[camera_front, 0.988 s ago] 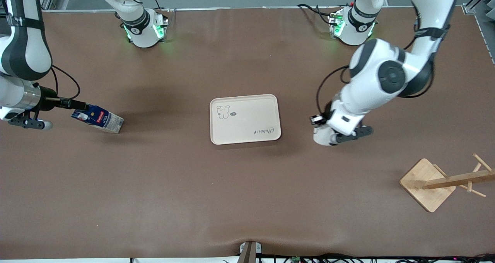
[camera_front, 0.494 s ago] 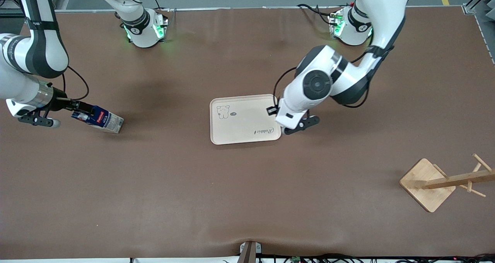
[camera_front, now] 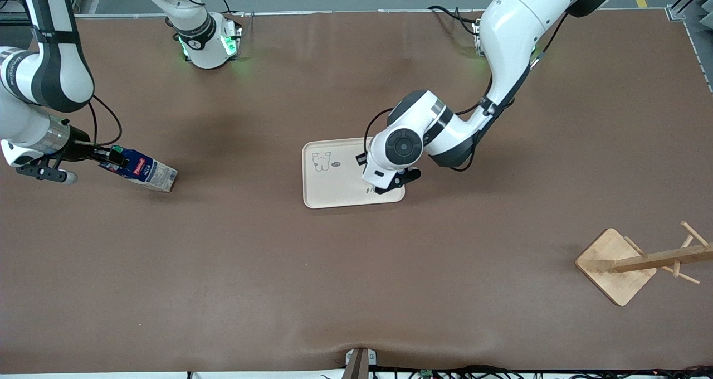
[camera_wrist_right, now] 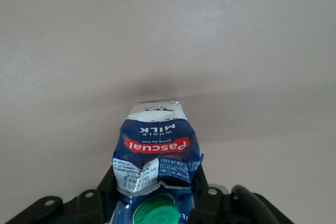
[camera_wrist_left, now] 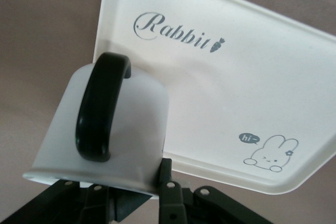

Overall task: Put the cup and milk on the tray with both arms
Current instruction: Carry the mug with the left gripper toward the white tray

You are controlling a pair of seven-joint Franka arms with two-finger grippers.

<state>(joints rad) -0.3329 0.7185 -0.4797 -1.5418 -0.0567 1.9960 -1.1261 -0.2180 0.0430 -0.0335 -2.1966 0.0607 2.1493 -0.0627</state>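
Observation:
My left gripper (camera_front: pixel 386 185) is over the cream tray (camera_front: pixel 334 178), at the tray's end toward the left arm. It is shut on the wall of the white cup (camera_wrist_left: pixel 105 129). The cup's black handle (camera_wrist_left: pixel 100 108) faces the wrist camera. One finger (camera_wrist_left: pixel 165 174) presses the cup's outside above the tray (camera_wrist_left: pixel 252 87). The wrist hides the cup in the front view. My right gripper (camera_front: pixel 106 156) is near the right arm's end of the table. It is closing on the top of the dark-blue milk (camera_front: pixel 142 170), which stands upright with its pale lower end on the table. In the right wrist view the gripper (camera_wrist_right: pixel 157 195) has the milk's green cap (camera_wrist_right: pixel 157 212) between its fingers.
A wooden rack (camera_front: pixel 615 265) with a square base stands toward the left arm's end of the table, nearer to the front camera than the tray. Brown table surface lies between the milk and the tray.
My left arm has swung with the cup from the table toward the left arm's end to over the tray. My right gripper has shifted only slightly at the milk.

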